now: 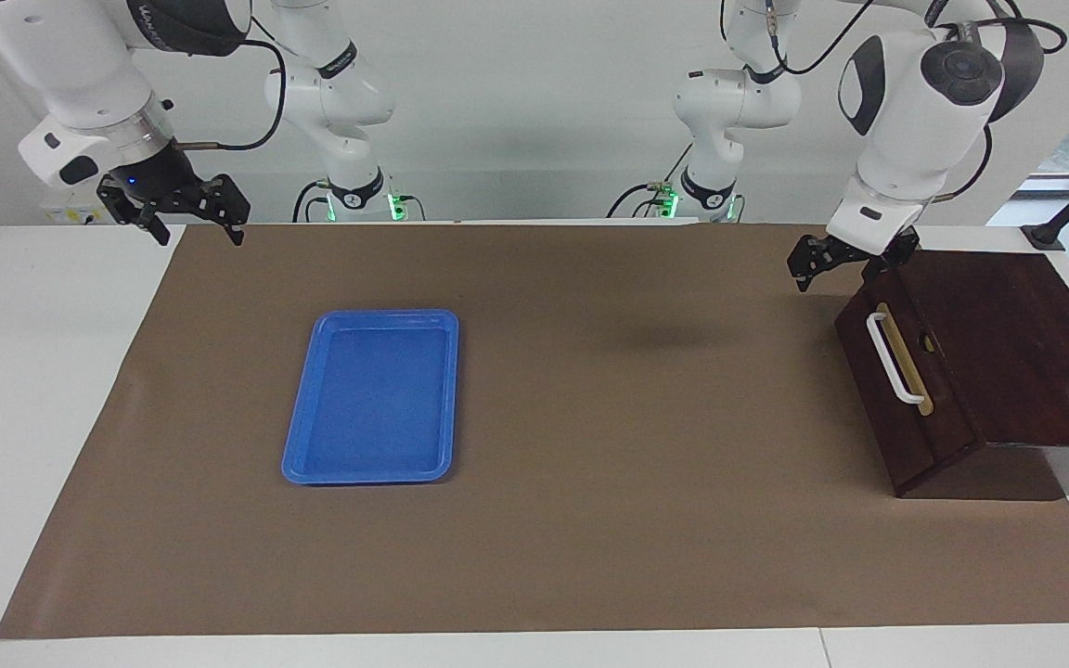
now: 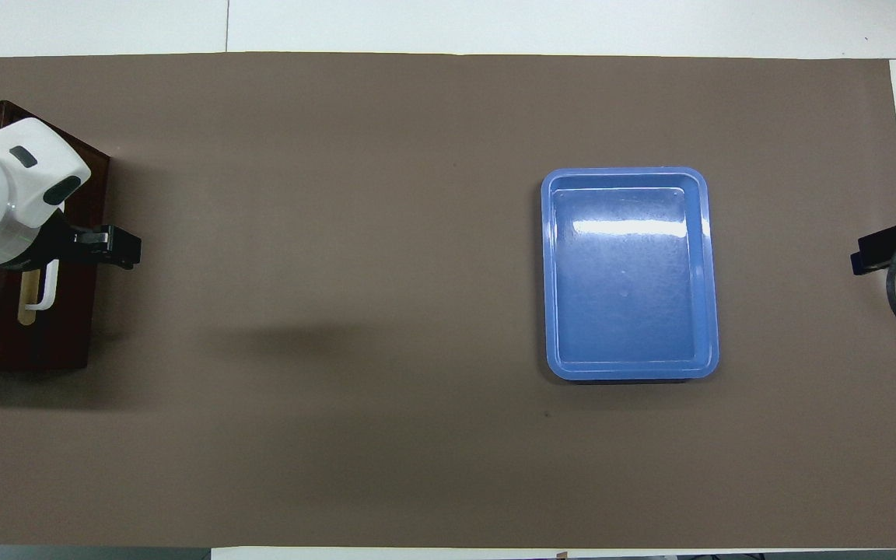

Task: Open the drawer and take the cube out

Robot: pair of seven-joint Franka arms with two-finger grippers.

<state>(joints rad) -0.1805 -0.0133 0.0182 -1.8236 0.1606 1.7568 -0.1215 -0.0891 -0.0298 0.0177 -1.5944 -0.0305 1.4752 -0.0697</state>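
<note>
Brown mat point(image 1: 590, 464): blue tray point(image 1: 373, 397) seemingly empty

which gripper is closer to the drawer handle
The left gripper, open, hangs just above the box corner by the drawer's white handle; the right gripper waits beside the mat's other end.

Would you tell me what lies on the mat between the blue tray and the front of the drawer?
Nothing: between the blue tray and the drawer only bare brown mat shows, crossed by a faint shadow. Both views agree.

Left gripper point(image 2: 117, 247) over drawer point(image 2: 67, 327) handle point(image 2: 47, 292); drawer shut
</note>
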